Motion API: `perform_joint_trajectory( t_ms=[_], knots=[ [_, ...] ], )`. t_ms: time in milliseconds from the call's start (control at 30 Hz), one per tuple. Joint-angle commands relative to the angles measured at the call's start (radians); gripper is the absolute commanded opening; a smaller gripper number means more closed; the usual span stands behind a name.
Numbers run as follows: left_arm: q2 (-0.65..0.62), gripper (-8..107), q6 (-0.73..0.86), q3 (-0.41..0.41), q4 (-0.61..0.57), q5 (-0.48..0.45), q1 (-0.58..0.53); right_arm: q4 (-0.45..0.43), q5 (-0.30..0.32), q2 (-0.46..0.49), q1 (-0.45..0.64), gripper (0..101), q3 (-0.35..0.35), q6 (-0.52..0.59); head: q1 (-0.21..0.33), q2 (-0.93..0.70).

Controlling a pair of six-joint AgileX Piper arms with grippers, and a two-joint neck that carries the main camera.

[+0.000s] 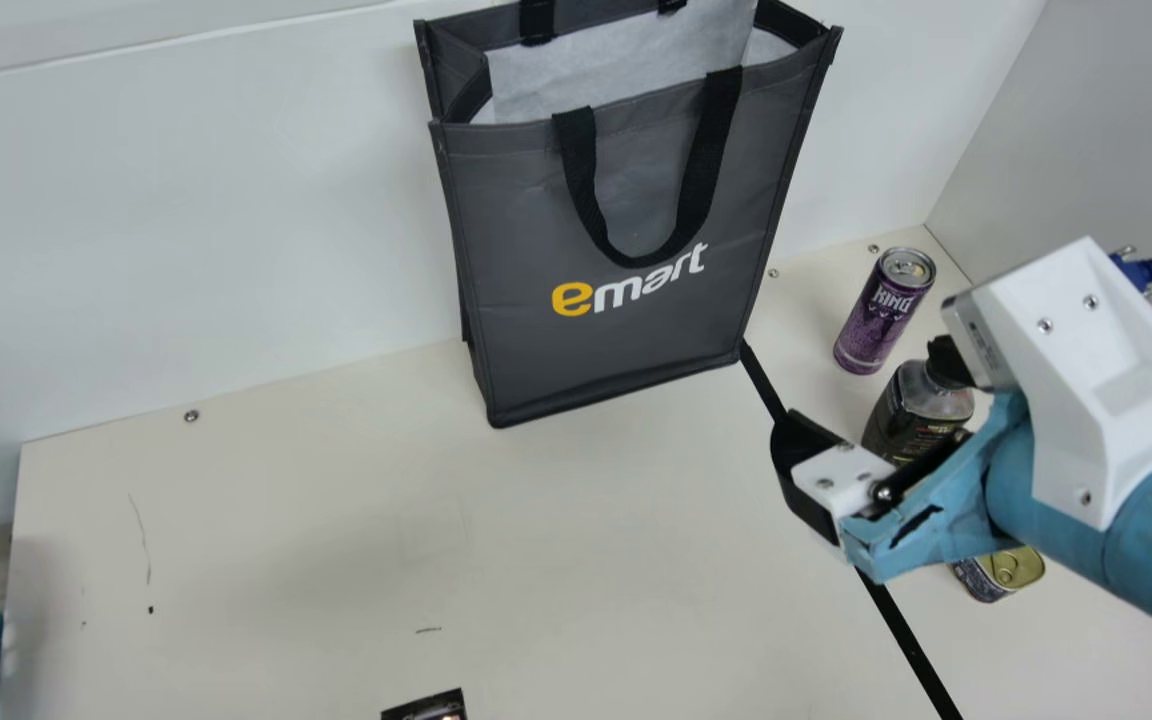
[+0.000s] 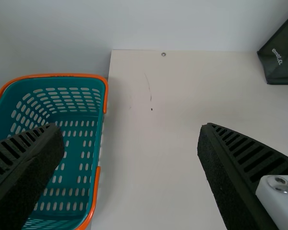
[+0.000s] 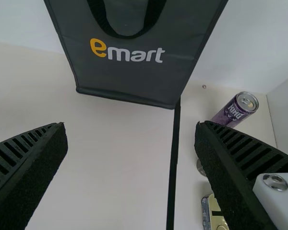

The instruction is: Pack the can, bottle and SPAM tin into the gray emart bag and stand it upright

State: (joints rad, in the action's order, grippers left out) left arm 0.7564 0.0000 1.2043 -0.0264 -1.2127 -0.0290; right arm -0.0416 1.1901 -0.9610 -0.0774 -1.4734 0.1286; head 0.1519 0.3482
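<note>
So the gray emart bag [image 1: 516,230] is already standing upright with its mouth open, which is nice, but 0 of the 3 items look packed. The can [image 1: 881,320] stands on the tabletop [image 1: 316,560] just right of the bag, the bottle [image 1: 921,408] is right and nearer the robot, and the SPAM tin [image 1: 1001,572] sits nearer still on that side. The arm covers part of the bottle, so it's probably upright, but don't quote me.

The right hand [image 3: 131,127] is wide open with nothing in it, out in front of the bag. All 3 items are off past its right finger, away from the bag's front, so it likely needs to shift over before grabbing anything. The left hand [image 2: 129,128] is wide open and empty too, well left of the bag.
</note>
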Motion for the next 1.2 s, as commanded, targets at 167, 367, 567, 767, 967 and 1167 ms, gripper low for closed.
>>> perform_joint_trajectory(
  t_ms=[167, 367, 567, 767, 967, 1167],
  knots=[
    [0.000, 90, 0.000, 0.000, 0.000, 0.000, 0.000, 0.027, 0.018, -0.059, 0.024, 95, -0.093, 0.069, 0.023, 0.001],
    [0.000, 90, 0.000, 0.000, 0.000, 0.000, 0.000, 0.065, 0.030, -0.116, 0.062, 95, -0.173, 0.139, 0.023, 0.001],
    [0.000, 90, 0.000, 0.000, 0.000, 0.000, 0.000, 0.103, 0.030, -0.171, 0.096, 95, -0.235, 0.206, 0.023, 0.001],
    [0.000, 90, 0.000, 0.000, 0.000, 0.000, 0.000, 0.139, 0.030, -0.223, 0.127, 95, -0.293, 0.274, 0.023, 0.001],
    [0.000, 90, 0.000, 0.000, 0.000, 0.000, 0.000, 0.166, 0.030, -0.276, 0.147, 95, -0.354, 0.333, 0.023, 0.001],
    [0.000, 90, 0.000, 0.000, 0.000, 0.000, 0.000, 0.186, 0.030, -0.332, 0.156, 95, -0.418, 0.391, 0.023, 0.001]
  ],
)
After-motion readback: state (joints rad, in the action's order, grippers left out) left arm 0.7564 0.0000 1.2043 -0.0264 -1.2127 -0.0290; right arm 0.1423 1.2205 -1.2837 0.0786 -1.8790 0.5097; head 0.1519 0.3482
